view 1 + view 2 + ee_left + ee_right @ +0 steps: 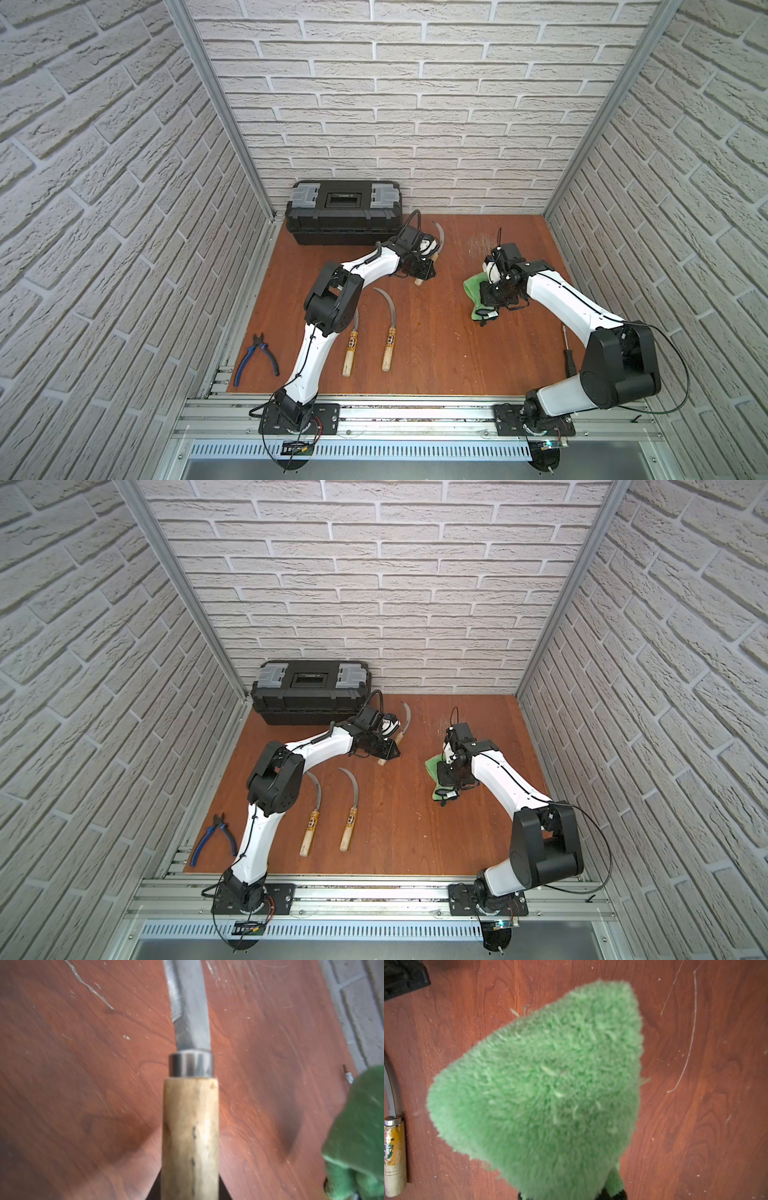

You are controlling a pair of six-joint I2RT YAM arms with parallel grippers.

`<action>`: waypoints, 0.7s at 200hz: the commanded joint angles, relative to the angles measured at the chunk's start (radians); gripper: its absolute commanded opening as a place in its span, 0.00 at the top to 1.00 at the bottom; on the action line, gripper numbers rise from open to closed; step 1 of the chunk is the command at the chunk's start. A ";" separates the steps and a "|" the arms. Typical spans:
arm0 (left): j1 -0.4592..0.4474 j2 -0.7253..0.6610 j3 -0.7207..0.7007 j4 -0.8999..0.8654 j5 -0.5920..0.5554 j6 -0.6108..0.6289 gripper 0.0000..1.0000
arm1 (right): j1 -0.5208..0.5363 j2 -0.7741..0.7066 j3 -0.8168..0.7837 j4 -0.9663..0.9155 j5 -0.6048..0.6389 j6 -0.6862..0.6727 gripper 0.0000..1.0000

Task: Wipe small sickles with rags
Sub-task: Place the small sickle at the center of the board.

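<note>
My left gripper [428, 268] [190, 1192] is shut on the pale wooden handle [190, 1136] of one small sickle. Its grey curved blade [439, 235] [192, 1001] points toward the back wall, and the handle's end [381, 761] sticks out behind the jaws. Two more sickles [349, 349] [388, 343] lie side by side on the wooden table, near the left arm. My right gripper [492, 293] [571, 1194] is shut on the green fluffy rag [473, 291] [546, 1084], held off to the right of the gripped sickle. A labelled sickle [394, 1147] shows at the edge of the right wrist view.
A black toolbox [343, 212] stands against the back wall at the left. Blue-handled pliers [255, 359] lie at the front left. A screwdriver [568, 353] lies by the right arm. Brick-patterned walls close in three sides of the table [436, 353].
</note>
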 commanded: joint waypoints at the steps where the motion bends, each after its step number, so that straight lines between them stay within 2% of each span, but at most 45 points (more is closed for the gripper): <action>1: 0.009 0.052 0.091 -0.100 -0.027 0.036 1.00 | 0.005 -0.037 -0.031 0.077 -0.036 0.029 0.97; 50: 0.028 0.167 0.260 -0.195 -0.044 0.040 1.00 | 0.006 -0.055 -0.080 0.091 -0.050 0.028 0.97; 87: 0.041 0.236 0.367 -0.272 -0.054 0.046 0.91 | 0.006 -0.079 -0.093 0.093 -0.056 0.031 0.97; 140: 0.051 0.267 0.413 -0.307 -0.071 0.053 0.78 | 0.006 -0.073 -0.092 0.098 -0.056 0.027 0.97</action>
